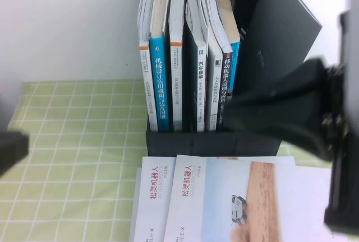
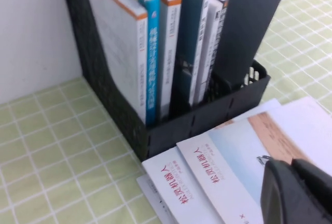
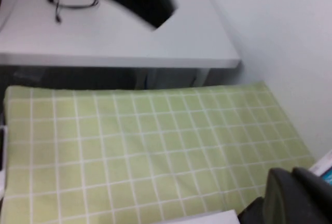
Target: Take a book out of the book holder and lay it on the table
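The black book holder (image 1: 213, 141) stands at the back of the green checked table (image 1: 73, 141). The book (image 1: 283, 23), thin and dark grey, leans to the right in the holder's right end; it also shows in the left wrist view (image 2: 249, 16). My right gripper (image 1: 224, 110) reaches in from the right, in front of the book's lower part and the holder's right end. Its fingers (image 3: 282, 193) are shut, and whether the book is caught between them is hidden. My left gripper (image 2: 289, 164) is shut and empty, hovering to the left of the books lying in front of the holder.
Several thicker books (image 1: 185, 57) stand upright in the holder's left and middle slots. Two white-covered books with red titles (image 1: 224, 197) (image 1: 154, 197) lie overlapped on the cloth right in front of the holder. The left arm (image 1: 11, 147) shows at the left edge.
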{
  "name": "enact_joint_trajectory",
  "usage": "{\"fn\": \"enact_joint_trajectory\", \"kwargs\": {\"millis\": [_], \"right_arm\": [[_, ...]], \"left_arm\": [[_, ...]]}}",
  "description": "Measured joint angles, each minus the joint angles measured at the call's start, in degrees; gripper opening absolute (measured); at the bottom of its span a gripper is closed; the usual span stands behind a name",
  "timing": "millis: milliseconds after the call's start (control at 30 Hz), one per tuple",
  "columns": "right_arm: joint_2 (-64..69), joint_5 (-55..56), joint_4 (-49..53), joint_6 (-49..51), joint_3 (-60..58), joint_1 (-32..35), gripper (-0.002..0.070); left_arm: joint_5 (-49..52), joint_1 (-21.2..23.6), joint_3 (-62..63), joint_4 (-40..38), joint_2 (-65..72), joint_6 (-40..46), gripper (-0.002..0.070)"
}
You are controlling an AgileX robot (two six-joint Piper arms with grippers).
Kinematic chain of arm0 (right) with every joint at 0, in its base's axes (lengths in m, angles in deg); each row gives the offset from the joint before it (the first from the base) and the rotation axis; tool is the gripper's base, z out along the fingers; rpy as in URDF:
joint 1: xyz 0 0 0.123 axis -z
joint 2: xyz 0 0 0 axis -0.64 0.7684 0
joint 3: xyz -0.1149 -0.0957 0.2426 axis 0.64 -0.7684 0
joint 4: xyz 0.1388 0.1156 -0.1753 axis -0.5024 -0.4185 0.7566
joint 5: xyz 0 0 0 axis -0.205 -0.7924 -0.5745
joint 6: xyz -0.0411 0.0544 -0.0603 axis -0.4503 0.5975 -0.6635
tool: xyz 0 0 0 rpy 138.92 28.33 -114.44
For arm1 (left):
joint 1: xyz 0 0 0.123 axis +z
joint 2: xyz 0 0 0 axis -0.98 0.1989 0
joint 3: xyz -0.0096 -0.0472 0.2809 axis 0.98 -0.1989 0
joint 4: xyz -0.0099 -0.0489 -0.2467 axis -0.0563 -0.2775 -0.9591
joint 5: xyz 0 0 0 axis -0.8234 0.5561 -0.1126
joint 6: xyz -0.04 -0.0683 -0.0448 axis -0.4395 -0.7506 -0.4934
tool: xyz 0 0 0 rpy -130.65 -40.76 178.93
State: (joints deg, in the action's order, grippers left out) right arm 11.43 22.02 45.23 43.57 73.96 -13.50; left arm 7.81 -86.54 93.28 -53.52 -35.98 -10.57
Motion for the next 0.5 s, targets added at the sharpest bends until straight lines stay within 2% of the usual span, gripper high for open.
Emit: {"fn": "enact_joint_trajectory", "kwargs": {"millis": [233,500], "right_arm": [[-1.06,9.76,0.0,4.18,-4.99,5.99,-0.0001],[-3.15,24.15,-0.54,8.57,-20.37,21.66,-0.0001]], "left_arm": [[-10.4,0.0,-18.91,0.9,-17.97,-4.87,-0.0003],[-25.43,0.0,-31.65,-0.98,-26.43,-5.63,-0.0003]]}}
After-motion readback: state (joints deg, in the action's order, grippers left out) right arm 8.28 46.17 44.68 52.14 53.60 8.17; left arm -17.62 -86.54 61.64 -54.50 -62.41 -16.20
